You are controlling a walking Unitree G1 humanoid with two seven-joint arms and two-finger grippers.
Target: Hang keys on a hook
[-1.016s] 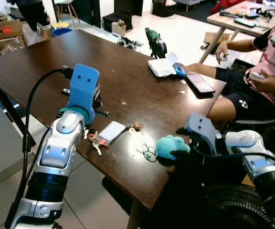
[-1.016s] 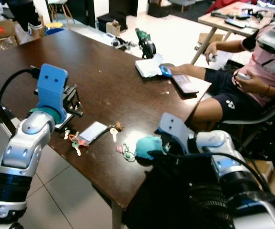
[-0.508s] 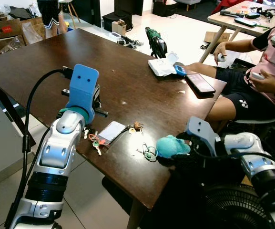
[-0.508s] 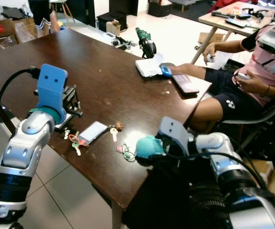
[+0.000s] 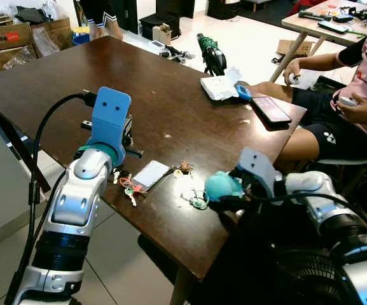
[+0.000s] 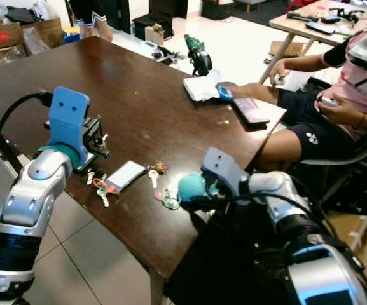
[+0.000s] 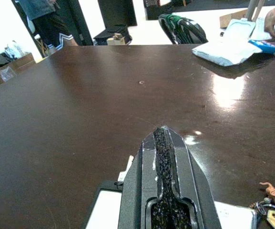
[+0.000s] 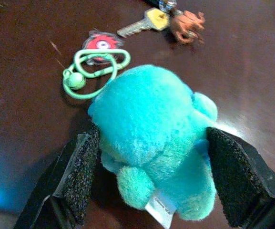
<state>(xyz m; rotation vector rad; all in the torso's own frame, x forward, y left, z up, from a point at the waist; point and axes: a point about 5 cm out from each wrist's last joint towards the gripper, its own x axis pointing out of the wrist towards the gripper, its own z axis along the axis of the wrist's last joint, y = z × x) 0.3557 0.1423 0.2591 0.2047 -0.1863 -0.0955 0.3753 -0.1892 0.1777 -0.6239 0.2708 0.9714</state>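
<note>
A lived-in home room used as a workspace: a big dark wooden desk [image 5: 170, 95] on a pale tiled floor [image 5: 253, 38], cardboard boxes [image 5: 8, 35] stacked beyond it, a fan [image 5: 310, 279] on the floor, a seated person [image 5: 348, 108] at the desk's far side, and a 2nd table [image 5: 326, 22] cluttered with gadgets behind.

One dark table [image 5: 170, 82], two key bunches [image 5: 127, 186] [image 5: 182, 168], one teal plush [image 5: 221, 185], one green cord loop, one phone [image 5: 271, 109]
</note>
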